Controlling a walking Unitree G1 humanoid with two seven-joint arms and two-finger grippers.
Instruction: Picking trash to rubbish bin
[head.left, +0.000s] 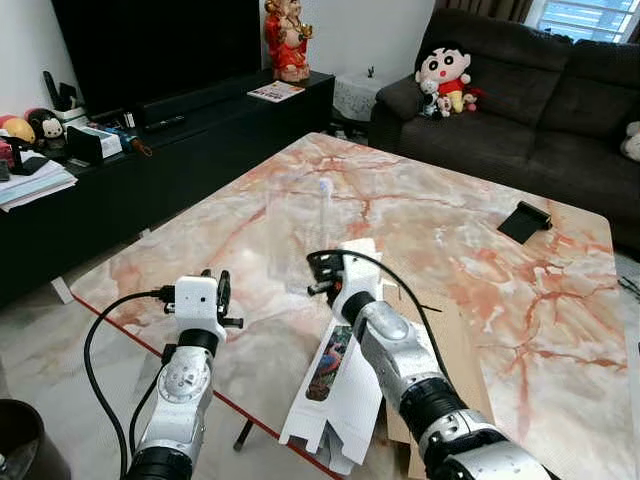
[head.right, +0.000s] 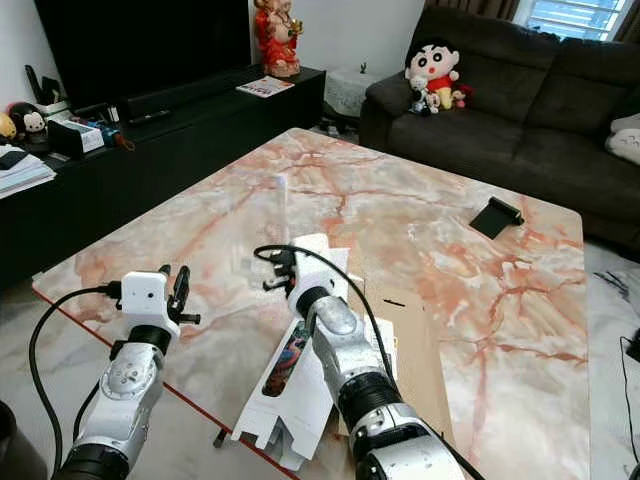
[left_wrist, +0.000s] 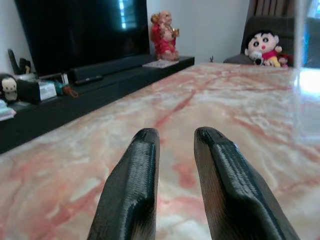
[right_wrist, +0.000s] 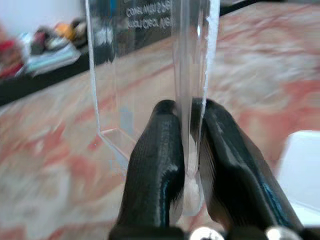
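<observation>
Pinching together, the right gripper (right_wrist: 187, 150) is clamping its two black fingers (right_wrist: 155, 165) on the thin wall of a clear plastic box (right_wrist: 150, 60), which is held up above the marble table (head.left: 480, 290) near its middle, faint and see-through from the head views (head.left: 300, 235). Its silver arm is reaching forward from the table's near edge, passing over a flattened white carton (head.left: 340, 390) that is lying on a sheet of brown cardboard (head.left: 455, 340) and overhanging the edge. Off to the left, the left gripper (left_wrist: 175, 165) is hovering low over the marble with its fingers slightly parted and nothing between them; its arm is rising from beside the table's near corner, a black cable (head.left: 100, 340) looping off the wrist. Farther out, a small black object (head.left: 524, 221) is lying on the far right part of the table. A dark sofa (head.left: 520, 110) with a plush doll (head.left: 445, 75) is standing beyond it, and along the left side a black TV console (head.left: 190, 140) is carrying a red figurine (head.left: 287, 40) and assorted small items.
</observation>
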